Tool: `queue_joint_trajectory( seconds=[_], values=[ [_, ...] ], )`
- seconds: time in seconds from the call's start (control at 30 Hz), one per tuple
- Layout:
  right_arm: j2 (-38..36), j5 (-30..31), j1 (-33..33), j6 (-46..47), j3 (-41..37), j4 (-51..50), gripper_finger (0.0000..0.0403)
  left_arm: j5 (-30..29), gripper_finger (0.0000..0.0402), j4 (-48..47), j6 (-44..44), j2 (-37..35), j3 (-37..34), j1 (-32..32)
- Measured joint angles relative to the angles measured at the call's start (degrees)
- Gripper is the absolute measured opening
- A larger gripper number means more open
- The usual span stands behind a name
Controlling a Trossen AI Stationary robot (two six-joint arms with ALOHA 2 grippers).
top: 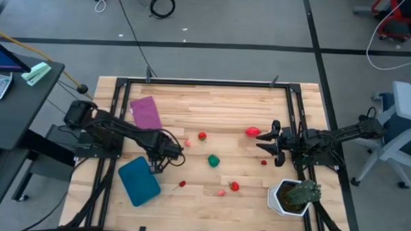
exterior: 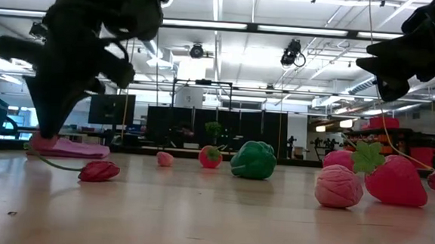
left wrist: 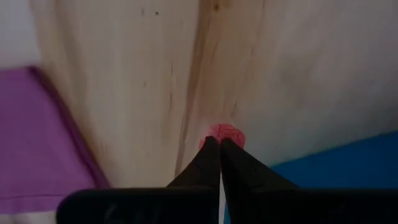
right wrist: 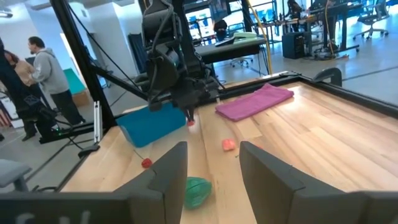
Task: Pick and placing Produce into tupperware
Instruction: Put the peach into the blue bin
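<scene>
My left gripper (top: 164, 155) points down over the wood just beyond the far corner of the teal tupperware (top: 139, 181). It is shut on nothing, and a small pink-red piece of produce (left wrist: 225, 132) peeks out past its fingertips. More produce lies loose on the table: a green piece (top: 213, 160), a red one (top: 202, 136), a pink one (top: 187, 143), a stemmed red one (top: 182, 184) and others to the right. My right gripper (right wrist: 214, 171) hovers open and level at the table's right side, with nothing between its fingers. My left gripper has nothing between the free ends of its two fingers. The fingers come from above and point down. The piece sits just under the fingertips (right wrist: 191, 122).
A flat purple rectangle (top: 146, 112) lies at the far left, close behind my left arm. A spiky green plant in a white pot (top: 293, 196) stands at the near right corner. A black frame (top: 207, 82) borders the table. People stand in the room beyond (right wrist: 46, 71).
</scene>
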Motion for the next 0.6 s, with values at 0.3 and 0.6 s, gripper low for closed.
queue_joint_trajectory(
  seconds=[0.3, 0.6],
  values=[
    [-0.02, 0.0, 0.01, 0.18, 0.0, -0.4, 0.0155, -1.58, 0.0003, -7.31, -1.83, -9.43, 7.76, -0.56],
    [0.08, 0.0, 0.0, 0.25, 0.0, -1.04, 0.0155, 1.6, 0.0001, -22.61, -7.35, -11.87, 11.49, -11.22]
  ],
)
